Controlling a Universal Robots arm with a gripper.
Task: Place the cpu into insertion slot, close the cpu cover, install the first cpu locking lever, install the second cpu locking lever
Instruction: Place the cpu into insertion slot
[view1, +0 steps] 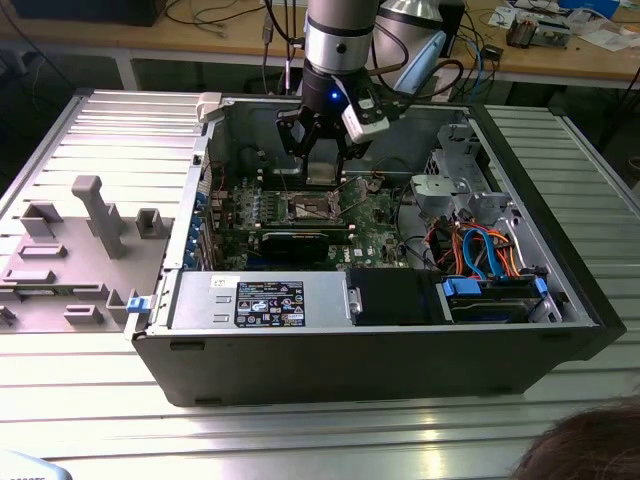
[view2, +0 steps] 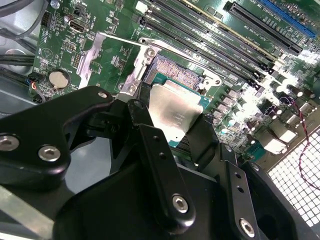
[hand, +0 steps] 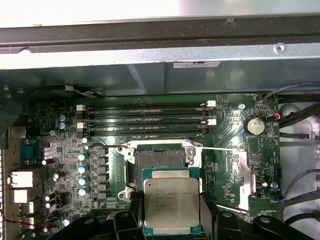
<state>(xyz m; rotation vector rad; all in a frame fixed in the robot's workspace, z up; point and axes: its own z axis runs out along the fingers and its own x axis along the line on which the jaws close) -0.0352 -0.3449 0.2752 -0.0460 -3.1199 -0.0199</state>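
**Surface and room.** A ribbed metal worktop (view1: 560, 400) carries an open computer case (view1: 400, 350) at its middle, side panel off. A grey moulded fixture (view1: 80, 240) lies toward the worktop edge on the exterior view's left. A wooden bench (view1: 560, 60) with cables and small parts runs along the far side. The top of a person's head (view1: 590, 445) shows at the near corner on the exterior view's right. Inside the case, a labelled power-supply box (view1: 270, 300) lies along the near wall. Orange and blue cables (view1: 480, 250) are bundled on the exterior view's right. The green motherboard (view1: 370, 240) covers the case floor.

**Hand.** The black hand (view1: 322, 150) reaches down into the case over the motherboard. In both wrist views its fingers (view2: 150, 145) are clenched on two opposite edges of the cpu (hand: 171, 206), metal top facing up.

**Task items.**
- The cpu (view2: 175, 112) is in the hand's grasp and overlaps the edge of the insertion slot (hand: 160, 159) nearest the hand. It is not seated, and contact with the rim cannot be determined.
- The insertion slot (view2: 172, 75) is uncovered, its dark centre exposed.
- The cpu cover (view2: 92, 57) is swung open, clear of the slot and just beside it, on the side toward the coin cell (hand: 254, 125).
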